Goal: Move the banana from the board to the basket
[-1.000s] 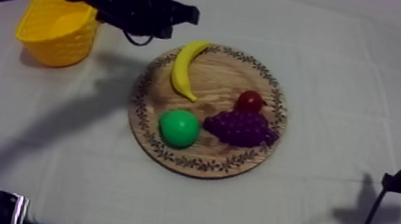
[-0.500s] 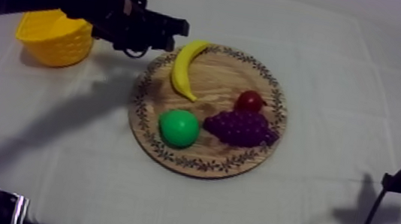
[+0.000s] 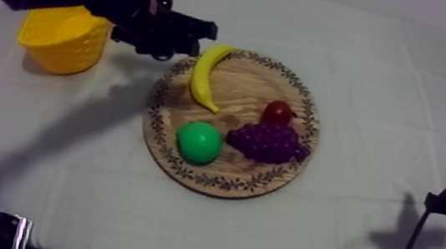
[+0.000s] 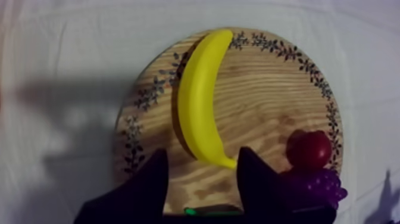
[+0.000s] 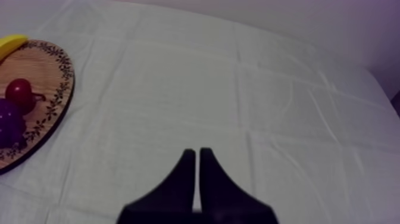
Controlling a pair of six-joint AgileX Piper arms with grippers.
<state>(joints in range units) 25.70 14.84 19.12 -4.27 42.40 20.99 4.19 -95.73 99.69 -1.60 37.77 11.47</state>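
Grey-white cloth [image 3: 387,66]: wooden board [image 3: 221,188] central, banana [image 3: 204,73] at its 11 o'clock. Left gripper [image 4: 202,154] spread, empty, above banana end. Right gripper [image 5: 197,152] clenched, empty. Yellow basket [image 3: 56,46] 10 o'clock.

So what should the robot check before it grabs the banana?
1. Left gripper open: ok, its fingers are apart.
2. Banana lined up: ok, in the left wrist view one end lies between the fingertips.
3. Banana free of other fruit: ok, the green fruit, grapes and red fruit lie apart from it on the board.
4. Gripper low enough to close: not yet.
5. Basket upright, left of the board: ok.
6. Right gripper out of the way: ok, shut over bare cloth.
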